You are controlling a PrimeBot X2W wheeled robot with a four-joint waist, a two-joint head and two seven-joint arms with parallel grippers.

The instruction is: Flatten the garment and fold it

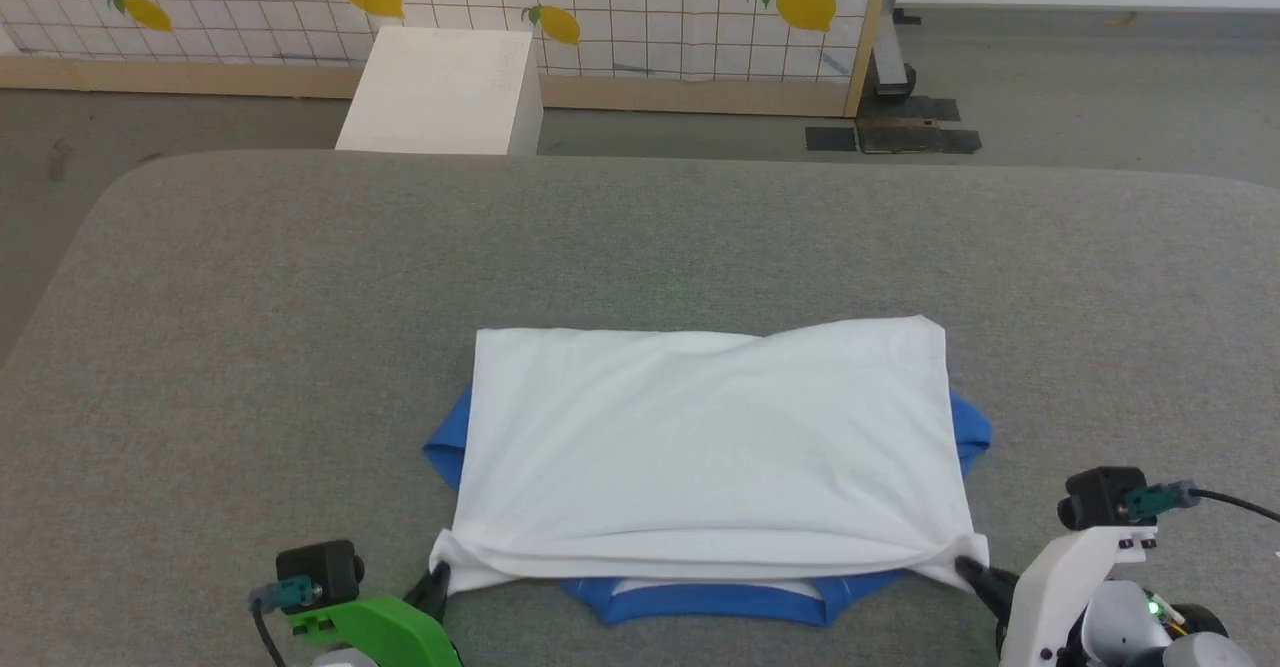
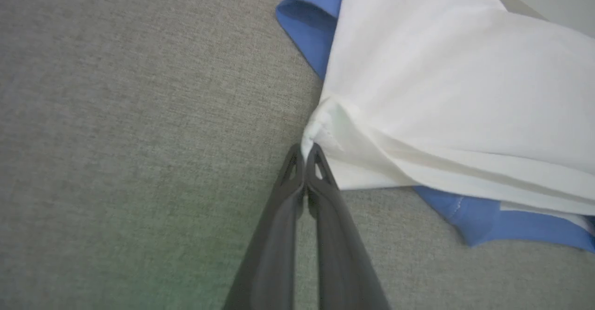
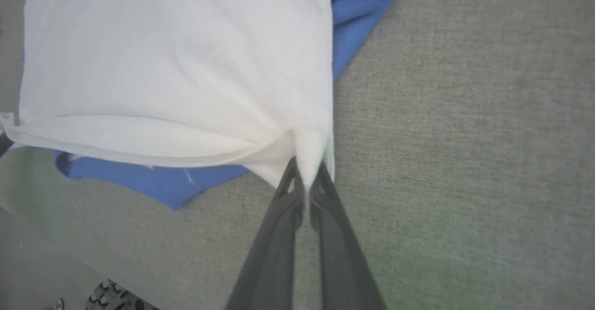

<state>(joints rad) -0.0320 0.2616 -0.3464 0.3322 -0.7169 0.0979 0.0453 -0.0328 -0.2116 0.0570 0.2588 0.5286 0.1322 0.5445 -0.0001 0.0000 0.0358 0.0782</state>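
The garment (image 1: 710, 437) lay in the lower middle of the head view on the grey table (image 1: 640, 237). Its white body was doubled over the blue shoulders, a blue neck edge (image 1: 700, 602) showed beneath the near fold, and a blue sleeve poked out at each side.

The main danger, as I judged it, was a lost or lopsided grip. Each end effector pinched only the bunched tip of a white corner, so a firm tug could slip one corner free and let the top layer skew or fall back. If one arm led the other, the fold line would slant. The near edge sagged into a long crease between the two grips, and laying it down slack would probably leave a ridge. A low drag could also pull the under layer along the table and throw the sleeves out of square.

The left end effector (image 1: 437, 582) sat at the lower left of the head view, its fingers pointing up and inward and clamped on the left white corner. In its wrist view the left end effector (image 2: 305, 154) had its fingers pressed together, with cloth gathered at the tips. The right end effector (image 1: 975, 572) mirrored it at the lower right, and its wrist view showed the right end effector (image 3: 307, 173) likewise closed on the right corner, low over the table.
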